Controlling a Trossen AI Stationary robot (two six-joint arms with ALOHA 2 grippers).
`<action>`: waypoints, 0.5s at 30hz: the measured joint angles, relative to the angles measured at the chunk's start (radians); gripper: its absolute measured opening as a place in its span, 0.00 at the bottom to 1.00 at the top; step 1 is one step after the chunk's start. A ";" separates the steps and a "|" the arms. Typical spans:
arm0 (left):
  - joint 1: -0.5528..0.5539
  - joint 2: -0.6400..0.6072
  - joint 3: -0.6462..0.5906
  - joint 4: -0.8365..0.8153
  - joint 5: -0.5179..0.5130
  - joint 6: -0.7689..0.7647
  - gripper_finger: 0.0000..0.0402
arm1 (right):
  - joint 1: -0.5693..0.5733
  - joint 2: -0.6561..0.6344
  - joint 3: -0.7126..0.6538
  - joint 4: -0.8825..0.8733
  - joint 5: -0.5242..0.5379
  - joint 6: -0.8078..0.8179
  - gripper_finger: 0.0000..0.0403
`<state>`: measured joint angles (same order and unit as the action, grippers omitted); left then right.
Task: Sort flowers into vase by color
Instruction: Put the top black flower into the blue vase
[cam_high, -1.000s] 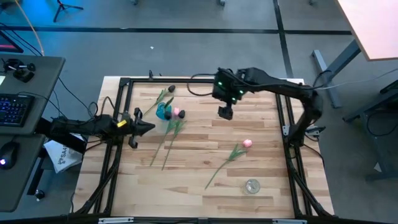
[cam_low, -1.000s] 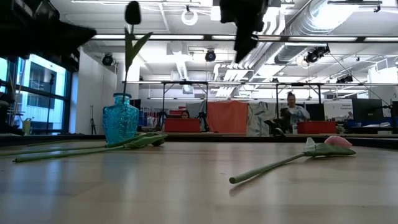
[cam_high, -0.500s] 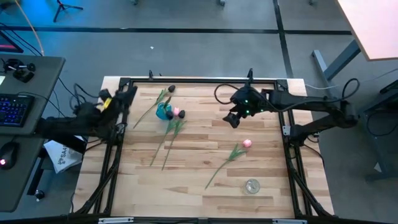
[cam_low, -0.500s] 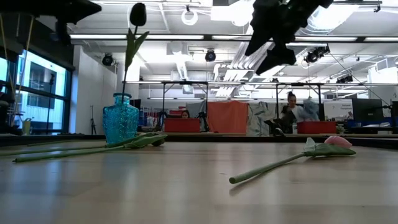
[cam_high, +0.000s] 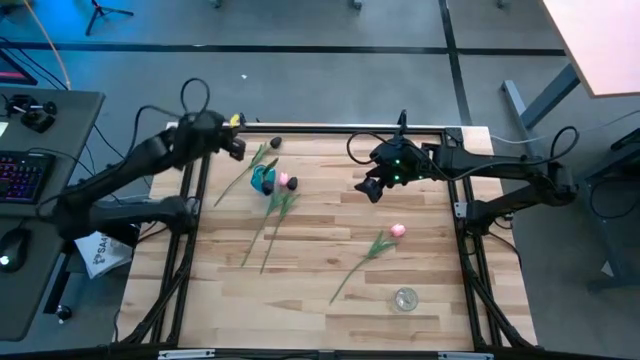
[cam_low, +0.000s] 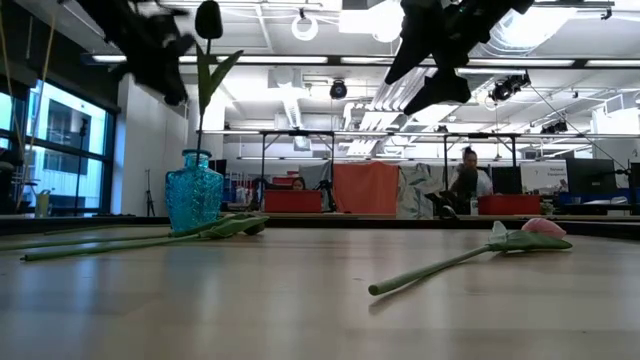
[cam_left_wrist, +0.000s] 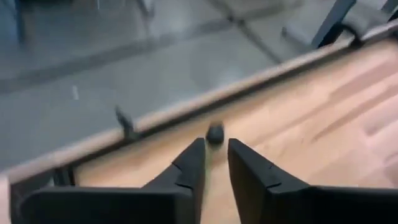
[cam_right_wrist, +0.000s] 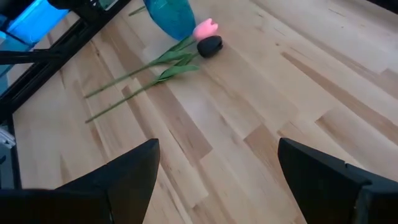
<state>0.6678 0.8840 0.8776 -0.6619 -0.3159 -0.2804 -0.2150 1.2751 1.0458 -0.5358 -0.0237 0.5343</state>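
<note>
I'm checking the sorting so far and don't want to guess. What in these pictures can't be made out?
- Blue vase, high view: too small to see inside.
- Glass vase: seen only from above; absent from the low view.
- Left gripper, low view: motion-blurred.
- Two tulips lying by the blue vase, low view: heads hidden behind leaves.
- Dark ball, left wrist view: too blurred to identify.

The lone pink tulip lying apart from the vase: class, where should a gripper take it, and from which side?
Grip the pink tulip mid-stem, coming straight down. It lies flat with a thin stem and nothing near it, so jaws set across the stem would likely close cleanly and spare the head.
</note>
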 joint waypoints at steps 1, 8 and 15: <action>0.041 0.024 -0.003 -0.012 0.047 -0.009 0.18 | 0.000 0.000 0.000 0.001 0.017 0.006 0.80; 0.205 0.189 -0.052 -0.008 0.255 -0.049 0.30 | 0.000 0.000 0.001 0.001 0.078 0.033 0.80; 0.217 0.363 -0.096 0.020 0.263 -0.070 0.37 | 0.000 0.000 0.001 0.000 0.080 0.034 0.80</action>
<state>0.8845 1.2470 0.7815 -0.6417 -0.0527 -0.3506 -0.2150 1.2755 1.0470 -0.5358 0.0562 0.5682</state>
